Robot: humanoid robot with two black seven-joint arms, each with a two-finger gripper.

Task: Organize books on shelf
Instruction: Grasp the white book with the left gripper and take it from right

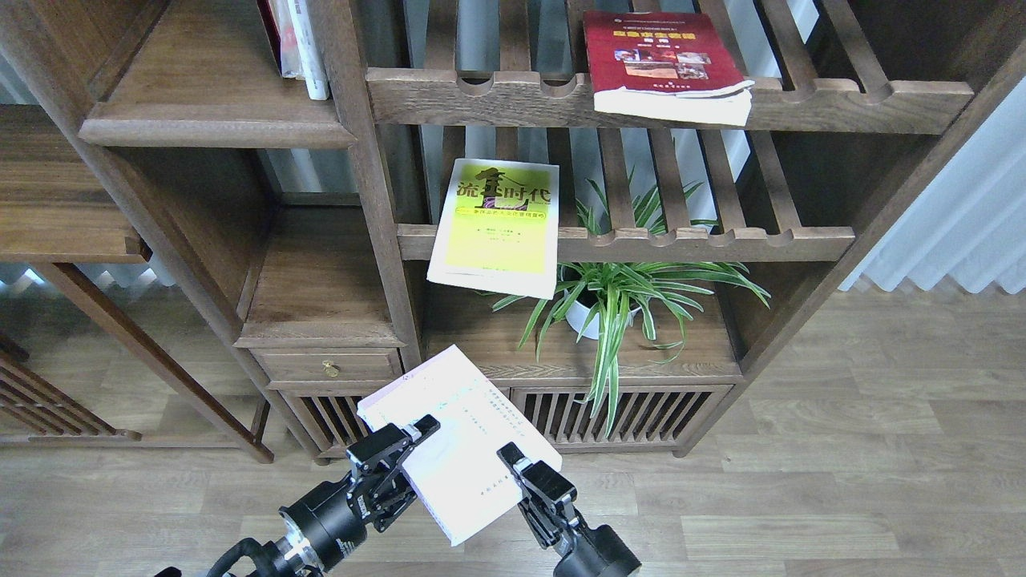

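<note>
Lavender-white book (461, 441): held low in front of the cabinet, well below and right of the shelf (212, 120); long axis diagonal.
Left gripper (405, 449): jaws clamped on its left edge.
Right gripper (519, 469): jaws clamped on its right edge, equally near.
Look: thin, pale, faint print.

The standing white and red books (295, 40) at the top are cut off by the upper edge. The small print on the pale lavender-white paperback (461, 445) is too small to read. Both black arms leave the picture at the bottom edge.
</note>
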